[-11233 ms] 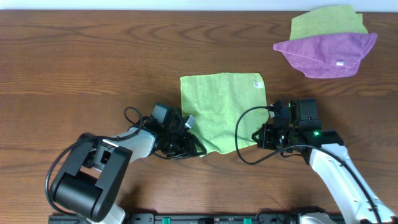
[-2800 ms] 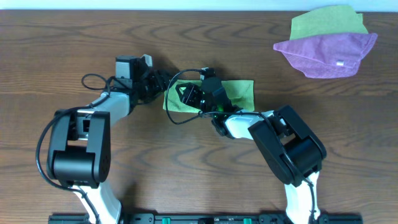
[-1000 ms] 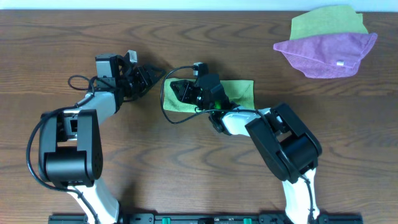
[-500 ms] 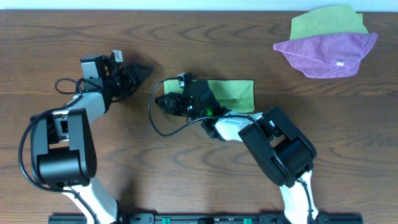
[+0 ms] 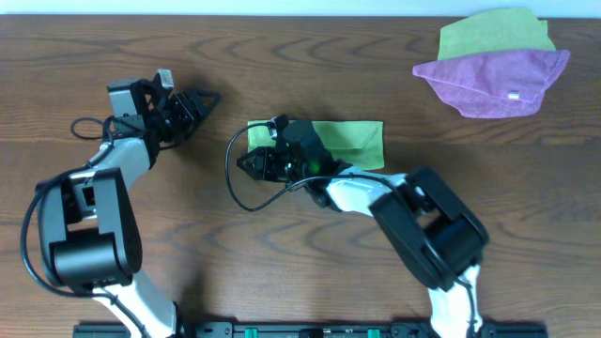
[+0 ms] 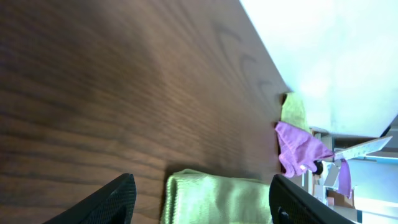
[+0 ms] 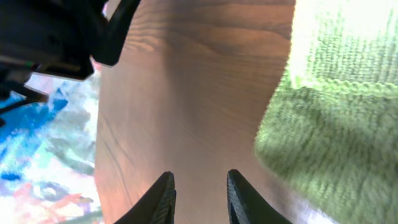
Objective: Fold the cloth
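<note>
The cloth (image 5: 352, 143), a bright green one, lies folded into a flat strip near the middle of the wooden table (image 5: 282, 272), long side running left to right. The right arm reaches in from the lower right and its wrist sits over the cloth's left part, hiding that end from above. The right gripper (image 5: 246, 161) points off the cloth's left edge, and a black cable (image 5: 230, 183) loops beside it over the wood. In the right wrist view its two fingers (image 7: 160, 198) stand a little apart with only bare wood between them, holding nothing, and the cloth's edge (image 7: 336, 118) lies to the side of them, doubled at the edge. The left gripper (image 5: 202, 101) is further left and toward the far side of the table, apart from the cloth, pointing toward it. In the left wrist view its fingers (image 6: 115, 200) are spread wide and empty, with the cloth (image 6: 214, 200) showing between them further off. Bare table separates the two grippers. At the far right corner a purple cloth (image 5: 493, 80) lies folded on top of a pale green cloth (image 5: 493, 33), well apart from both arms; the left wrist view shows the pair small at the table's far edge
</note>
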